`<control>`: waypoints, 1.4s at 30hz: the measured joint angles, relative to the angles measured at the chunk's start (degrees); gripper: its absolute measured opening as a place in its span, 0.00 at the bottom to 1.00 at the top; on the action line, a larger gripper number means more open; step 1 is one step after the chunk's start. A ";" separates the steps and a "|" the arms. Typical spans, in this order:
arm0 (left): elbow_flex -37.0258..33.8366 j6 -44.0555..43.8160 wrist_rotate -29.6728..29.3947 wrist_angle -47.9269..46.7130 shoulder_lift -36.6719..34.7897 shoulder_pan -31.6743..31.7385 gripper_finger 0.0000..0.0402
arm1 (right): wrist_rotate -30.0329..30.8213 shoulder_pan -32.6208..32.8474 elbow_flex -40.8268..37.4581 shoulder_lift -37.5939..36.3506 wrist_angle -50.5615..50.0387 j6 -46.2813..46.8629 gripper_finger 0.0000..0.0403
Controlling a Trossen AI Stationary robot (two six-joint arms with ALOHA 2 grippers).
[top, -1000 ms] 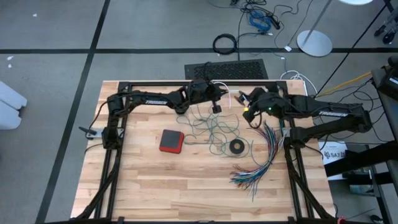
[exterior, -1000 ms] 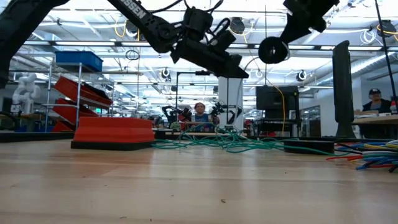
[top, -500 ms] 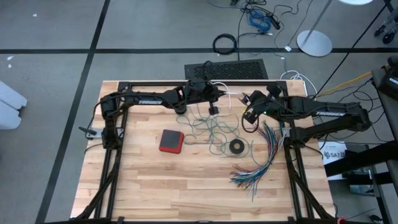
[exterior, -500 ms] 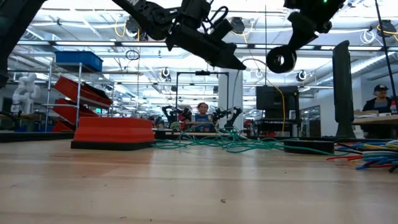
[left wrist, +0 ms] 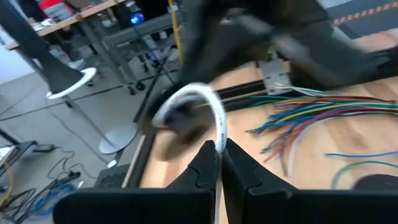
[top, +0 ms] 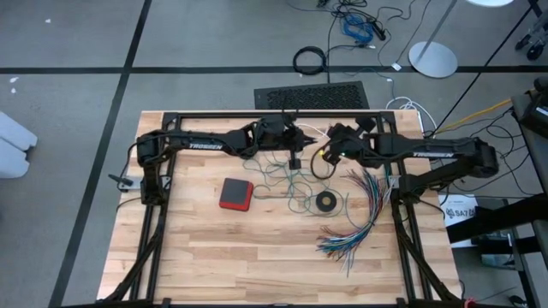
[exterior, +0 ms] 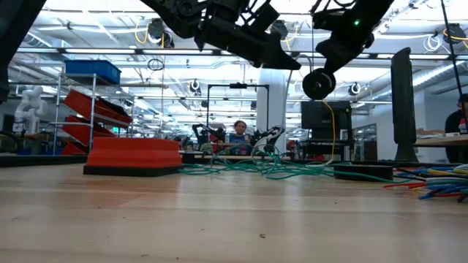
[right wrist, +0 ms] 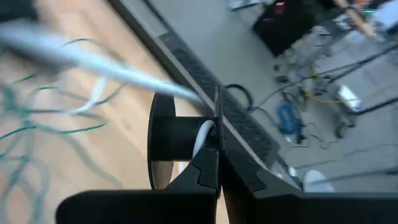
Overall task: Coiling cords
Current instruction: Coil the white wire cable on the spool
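Observation:
The white cord [left wrist: 219,118] runs from my left gripper [left wrist: 217,163], which is shut on it, in an arc to a small black spool [right wrist: 177,140] that my right gripper [right wrist: 217,163] is shut on. Both grippers hang above the table's far middle, left gripper [top: 295,147] beside right gripper [top: 330,154], with the spool [exterior: 318,82] well above the wood. The teal-green cord [top: 291,178] lies in a loose tangle on the table below them, untouched. My left gripper pinches the white cord [left wrist: 216,148] between its two fingers, which point nearly level toward the table's right. The cord leaves the fingertips and curves up toward the spool, clear of the table. My right gripper pinches the spool's thin round flange [right wrist: 217,121] by its edge, coming slanting down from the table's right. The spool is lifted clear, and the white cord [right wrist: 202,134] lies on its hub next to the fingers.
A red flat box [top: 235,193] lies left of the teal tangle. A small black tape ring [top: 326,202] sits near the middle. The fanned bundle of multicoloured wires [top: 360,214] spreads at the right. The near half of the table top [top: 257,265] is bare wood except for those wires.
My right gripper has sunk and moved toward the table's left with the spool, tipping as it went, and now hangs close to my left gripper. My left gripper has risen a little and moved toward the table's near edge, still shut on the white cord.

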 joint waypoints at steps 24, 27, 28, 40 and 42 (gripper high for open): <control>0.07 -3.55 4.10 5.11 4.45 -2.02 0.01 | -1.48 -2.89 -20.32 -3.30 59.41 -12.09 0.00; 0.07 -3.94 3.26 5.48 5.19 -1.42 0.01 | -2.46 -2.85 -20.70 -3.25 60.94 -12.17 0.00; 0.07 -3.96 2.87 5.50 5.35 -1.07 0.01 | -3.19 -2.76 -20.70 -3.35 61.13 -12.10 0.00; 0.04 -5.61 2.09 3.63 5.42 3.91 0.01 | -6.92 -0.88 -20.68 -13.68 47.77 -9.85 0.00; 0.04 -5.60 2.15 3.79 5.42 4.32 0.02 | -7.29 -0.88 -20.68 -15.54 43.81 -8.48 0.00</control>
